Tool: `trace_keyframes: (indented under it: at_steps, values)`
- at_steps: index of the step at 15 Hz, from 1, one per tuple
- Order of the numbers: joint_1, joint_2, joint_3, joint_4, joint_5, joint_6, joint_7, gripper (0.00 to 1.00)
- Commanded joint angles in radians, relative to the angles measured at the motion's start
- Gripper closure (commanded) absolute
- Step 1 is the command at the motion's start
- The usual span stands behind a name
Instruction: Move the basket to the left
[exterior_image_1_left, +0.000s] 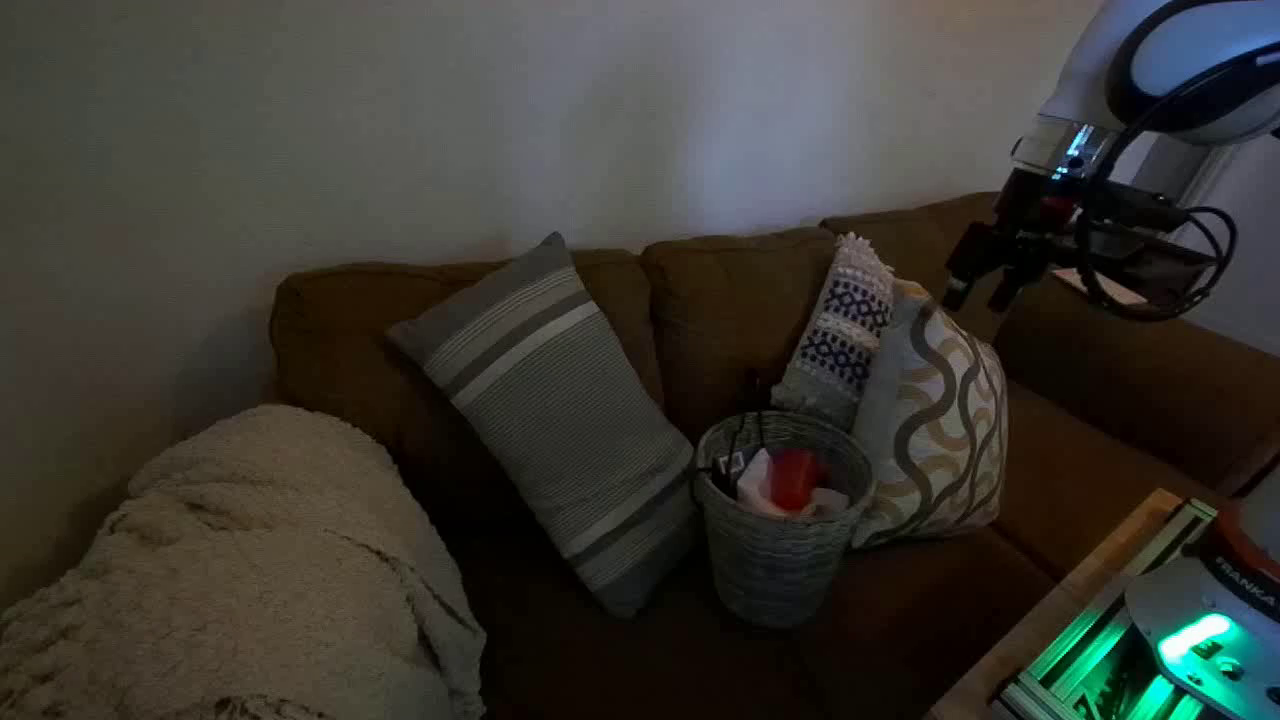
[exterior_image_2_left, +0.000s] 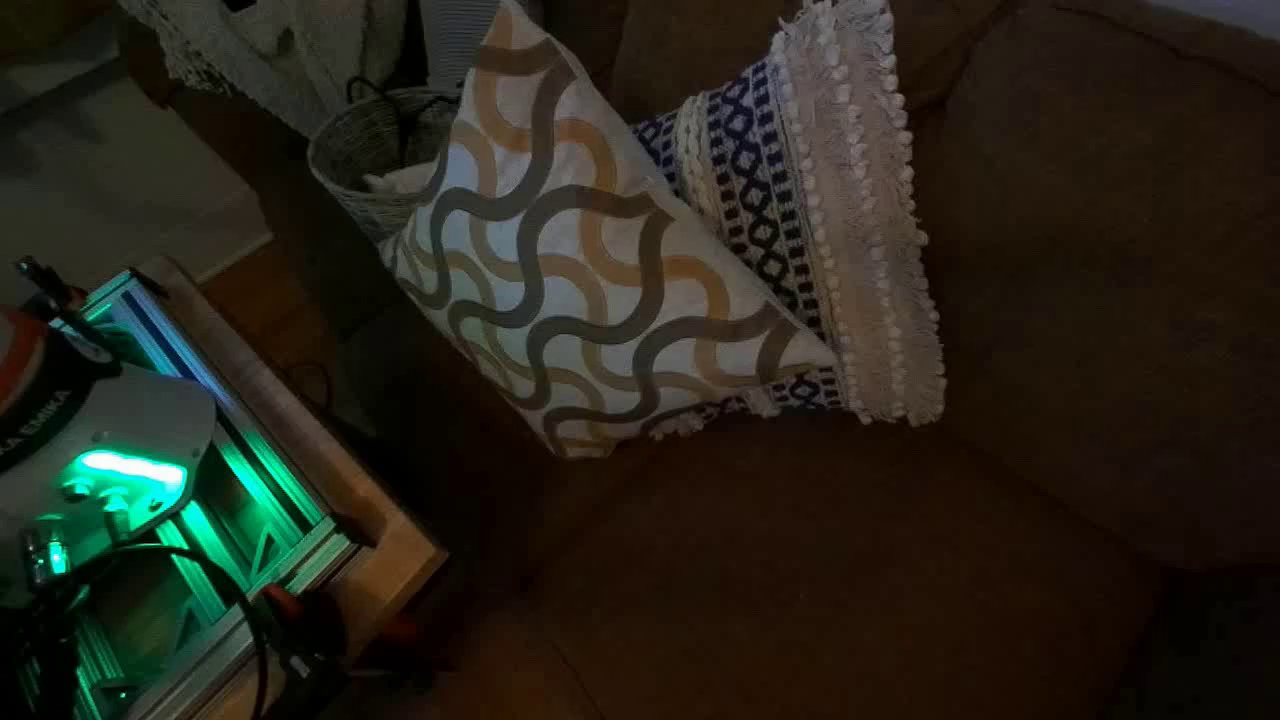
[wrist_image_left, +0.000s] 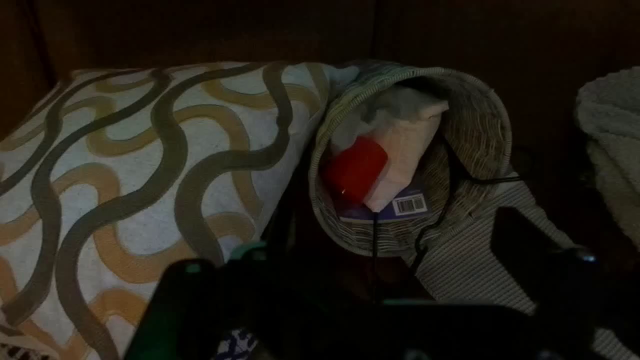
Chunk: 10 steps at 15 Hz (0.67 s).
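The basket (exterior_image_1_left: 780, 565) stands upright on the brown sofa (exterior_image_1_left: 740, 325), between a striped cushion and a wavy-patterned one. It is pale grey, woven and round at the rim. Inside lie a red thing (wrist_image_left: 357, 170), a crumpled white bundle (wrist_image_left: 407, 137) that may be cloth or paper, and a purplish book (wrist_image_left: 387, 213) with a barcode. Thin black cords (wrist_image_left: 456, 172) cross the opening and the rim.

The grey striped cushion (exterior_image_1_left: 560, 420) leans at a tilt just beside the basket. Close on the opposite side is the white cushion (exterior_image_1_left: 935, 430) with brown and tan waves; in an exterior view it hides part of the basket. Whether the basket touches either is hard to tell. Behind the white one leans a fringed cushion (exterior_image_2_left: 755, 190) with a dark blue pattern.

The hand (exterior_image_1_left: 981, 292) hangs higher up, well apart from the basket, its fingers spread apart. In the wrist view they show only as dark shapes.

Farther out, a fluffy cream blanket (exterior_image_1_left: 250, 560) is heaped past the striped cushion. The arm's base (exterior_image_1_left: 1215, 610), lit green, sits on a metal frame (exterior_image_2_left: 240, 480) on a wooden table (exterior_image_2_left: 395, 570). A pale wall (exterior_image_1_left: 480, 120) rises behind the sofa.
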Motion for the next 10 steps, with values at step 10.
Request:
trace_keyframes:
  at_steps: [10]
  values:
    - [0.075, 0.17, -0.021, 0.044, 0.071, 0.144, -0.149, 0.0]
